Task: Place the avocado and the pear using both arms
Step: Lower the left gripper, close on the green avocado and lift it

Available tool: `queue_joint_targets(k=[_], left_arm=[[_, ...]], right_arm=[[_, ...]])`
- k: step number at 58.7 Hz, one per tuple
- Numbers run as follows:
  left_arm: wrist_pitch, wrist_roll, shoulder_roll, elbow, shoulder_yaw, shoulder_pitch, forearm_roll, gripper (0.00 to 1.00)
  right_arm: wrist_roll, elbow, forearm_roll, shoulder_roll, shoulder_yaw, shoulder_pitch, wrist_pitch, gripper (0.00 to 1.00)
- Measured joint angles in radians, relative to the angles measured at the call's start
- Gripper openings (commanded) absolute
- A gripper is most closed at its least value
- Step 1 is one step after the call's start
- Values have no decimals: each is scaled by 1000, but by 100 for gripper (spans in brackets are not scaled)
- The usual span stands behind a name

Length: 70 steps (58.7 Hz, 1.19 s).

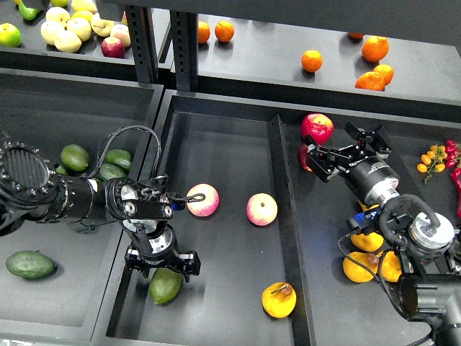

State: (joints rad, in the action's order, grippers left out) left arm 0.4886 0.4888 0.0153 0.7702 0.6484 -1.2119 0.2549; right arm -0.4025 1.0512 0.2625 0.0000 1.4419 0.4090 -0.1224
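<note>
Avocado (pixel 165 286) lying on the floor of the middle black tray (pixel 216 166), near its front-left corner, partly covered by the left end effector (pixel 161 264). Fingers spread to either side of the avocado's upper end, released rather than clamped; contact with the fruit not clear.

Pear (pixel 279 300) to the right of the avocado, in the same tray, near the front by the right wall, brown patch turned up and to the right. Well apart from the avocado.

Beyond the avocado, toward the tray's middle, two pink-yellow apples: one (pixel 204 200) just beside the left wrist, the other (pixel 261 209) further right.

Left of the avocado, across the tray wall, a large dark avocado (pixel 30 264) alone near the front, and a cluster of green avocados (pixel 75 156) further back behind the left arm.

Right of the avocado, in the next tray, right end effector (pixel 364 138) hovering just beside a red apple (pixel 317 127), fingers parted, holding nothing. Yellow-orange fruit (pixel 366 267) under the right arm; small red and orange pieces (pixel 436 158) at the far right edge.

Far behind the avocado, shelf (pixel 302 43) with oranges (pixel 374 49) and pale apples (pixel 68 32).
</note>
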Motion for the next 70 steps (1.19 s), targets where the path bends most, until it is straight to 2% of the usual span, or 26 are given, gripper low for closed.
queue_joint_targets(k=[7, 18, 22, 30, 37, 42, 46, 53, 70], left_arm=[[0, 0, -1, -2, -6, 6, 0, 95], [0, 0, -7, -2, -15, 21, 1, 79], [0, 0, -8, -1, -18, 26, 0, 70], [0, 0, -6, -9, -31, 41, -1, 58], [0, 0, -2, -19, -45, 52, -1, 42], [0, 0, 1, -24, -53, 57, -5, 26], [0, 0, 3, -31, -69, 59, -8, 20], [0, 0, 4, -42, -98, 57, -18, 16], [0, 0, 22, -43, -209, -40, -49, 16]], right_arm=[[-1, 1, 0, 0, 0, -4, 0, 100], [-2, 3, 1, 0, 0, -7, 1, 100], [-3, 4, 2, 0, 0, -8, 4, 100], [-4, 7, 3, 0, 0, -11, 9, 100], [-4, 9, 4, 0, 0, -17, 11, 100], [-5, 9, 4, 0, 0, -22, 16, 100], [-5, 9, 4, 0, -1, -25, 22, 100], [-6, 9, 4, 0, -1, -25, 25, 100], [-6, 22, 5, 0, -2, -26, 26, 100]])
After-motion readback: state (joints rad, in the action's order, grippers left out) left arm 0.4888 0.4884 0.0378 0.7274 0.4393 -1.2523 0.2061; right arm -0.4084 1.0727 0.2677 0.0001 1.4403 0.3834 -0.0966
